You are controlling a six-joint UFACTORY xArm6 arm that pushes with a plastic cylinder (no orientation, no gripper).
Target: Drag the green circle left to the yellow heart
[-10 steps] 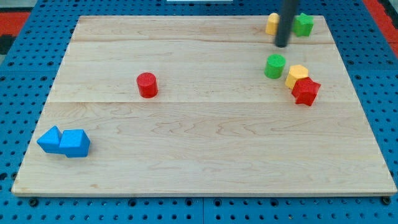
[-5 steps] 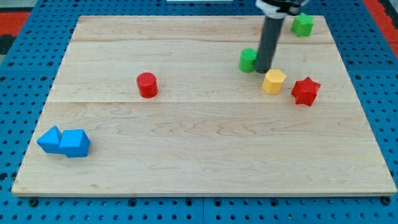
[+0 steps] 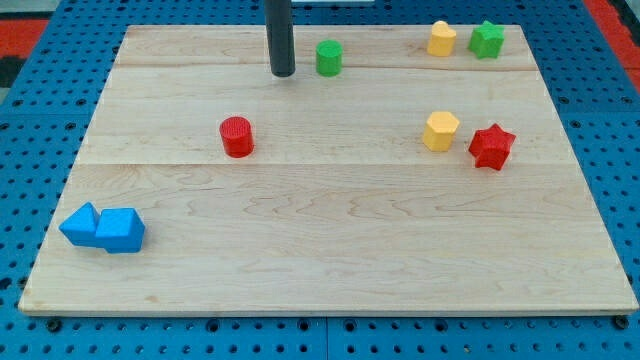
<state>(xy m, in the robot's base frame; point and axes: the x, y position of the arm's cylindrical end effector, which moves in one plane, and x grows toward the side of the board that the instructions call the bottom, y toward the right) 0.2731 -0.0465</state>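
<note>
The green circle (image 3: 328, 58) stands near the view's top, left of centre-right. My tip (image 3: 283, 74) rests on the board just left of the green circle, a small gap apart. A yellow block that looks like the heart (image 3: 441, 38) sits at the view's top right, well to the right of the green circle. A second yellow block, hexagon-like (image 3: 441, 131), sits lower on the right.
A green star (image 3: 487, 40) stands right beside the top yellow block. A red star (image 3: 491, 146) is next to the yellow hexagon. A red circle (image 3: 237, 136) sits left of centre. Two blue blocks (image 3: 80, 224) (image 3: 121, 230) touch at the lower left.
The green circle has slid left and toward the view's top, away from the right cluster. My tip has swept left past it. The yellow hexagon shifted left, away from the red star.
</note>
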